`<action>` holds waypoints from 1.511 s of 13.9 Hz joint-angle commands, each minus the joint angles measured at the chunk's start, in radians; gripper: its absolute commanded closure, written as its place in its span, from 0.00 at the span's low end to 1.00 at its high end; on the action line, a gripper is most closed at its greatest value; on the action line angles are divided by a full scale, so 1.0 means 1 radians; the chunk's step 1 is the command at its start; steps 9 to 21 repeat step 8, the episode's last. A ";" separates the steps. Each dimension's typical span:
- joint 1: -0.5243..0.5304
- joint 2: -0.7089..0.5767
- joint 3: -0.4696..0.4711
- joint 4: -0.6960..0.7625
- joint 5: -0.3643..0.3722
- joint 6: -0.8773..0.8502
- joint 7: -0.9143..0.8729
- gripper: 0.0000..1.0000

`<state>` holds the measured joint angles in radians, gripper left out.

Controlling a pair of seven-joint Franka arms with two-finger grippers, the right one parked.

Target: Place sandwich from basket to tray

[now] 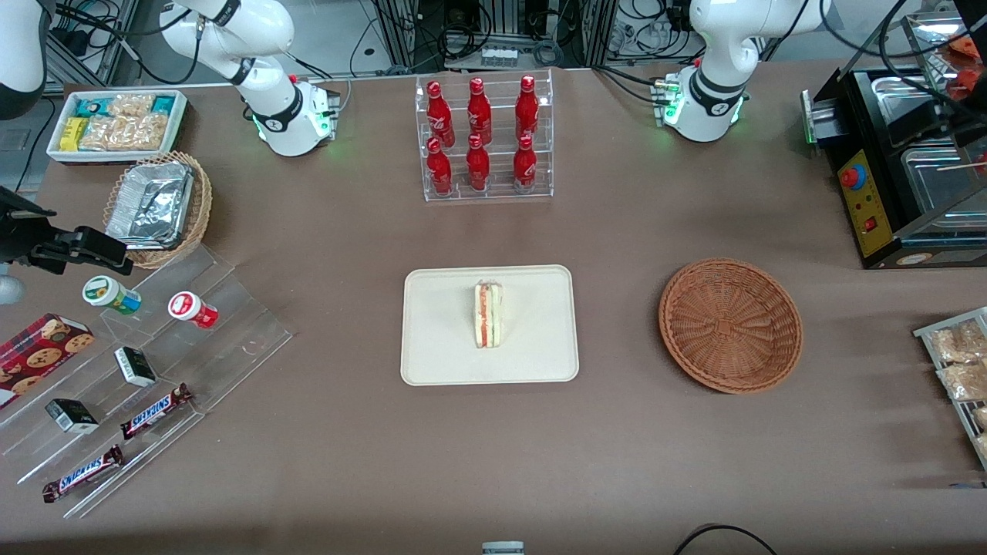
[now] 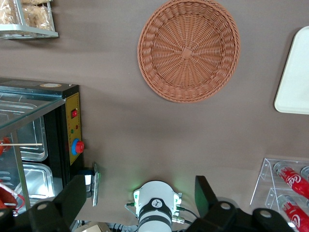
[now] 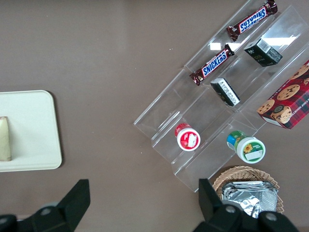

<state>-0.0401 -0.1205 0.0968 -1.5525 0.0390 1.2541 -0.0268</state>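
The sandwich (image 1: 488,314), a white wedge with red, orange and green layers, stands on its edge in the middle of the cream tray (image 1: 432,339); its end also shows in the right wrist view (image 3: 4,138). The round reddish-brown basket (image 1: 730,324) lies beside the tray, toward the working arm's end, with nothing in it (image 2: 188,48). My gripper (image 2: 139,182) is at the upper right edge of the front view. It hangs high over the table between the basket and its own arm's base, open, with nothing between its fingers (image 2: 72,198). A corner of the tray (image 2: 294,72) shows in the left wrist view.
A clear rack of red bottles (image 1: 483,139) stands farther from the camera than the tray. A black display case (image 1: 902,169) and a wire rack of bagged pastries (image 1: 960,370) sit at the working arm's end. Acrylic steps with snacks (image 1: 131,370) lie toward the parked arm's end.
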 commanded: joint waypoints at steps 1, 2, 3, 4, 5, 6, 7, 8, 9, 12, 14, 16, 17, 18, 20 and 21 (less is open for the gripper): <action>-0.009 -0.048 0.012 -0.063 -0.034 0.047 0.030 0.01; -0.009 -0.032 0.011 -0.052 -0.034 0.054 0.031 0.01; -0.009 -0.019 0.009 -0.035 -0.030 0.056 0.031 0.01; 0.008 -0.013 0.008 -0.029 -0.037 0.056 0.031 0.01; 0.040 -0.010 -0.021 -0.026 -0.038 0.054 0.033 0.01; 0.052 -0.005 -0.069 -0.021 -0.024 0.054 0.031 0.01; 0.054 0.008 -0.074 -0.008 -0.022 0.053 0.030 0.01; 0.054 0.012 -0.074 -0.003 -0.025 0.050 0.024 0.01; 0.054 0.012 -0.074 -0.003 -0.025 0.050 0.024 0.01; 0.054 0.012 -0.074 -0.003 -0.025 0.050 0.024 0.01; 0.054 0.012 -0.074 -0.003 -0.025 0.050 0.024 0.01; 0.054 0.012 -0.074 -0.003 -0.025 0.050 0.024 0.01; 0.054 0.012 -0.074 -0.003 -0.025 0.050 0.024 0.01; 0.054 0.012 -0.074 -0.003 -0.025 0.050 0.024 0.01; 0.054 0.012 -0.074 -0.003 -0.025 0.050 0.024 0.01; 0.054 0.012 -0.074 -0.003 -0.025 0.050 0.024 0.01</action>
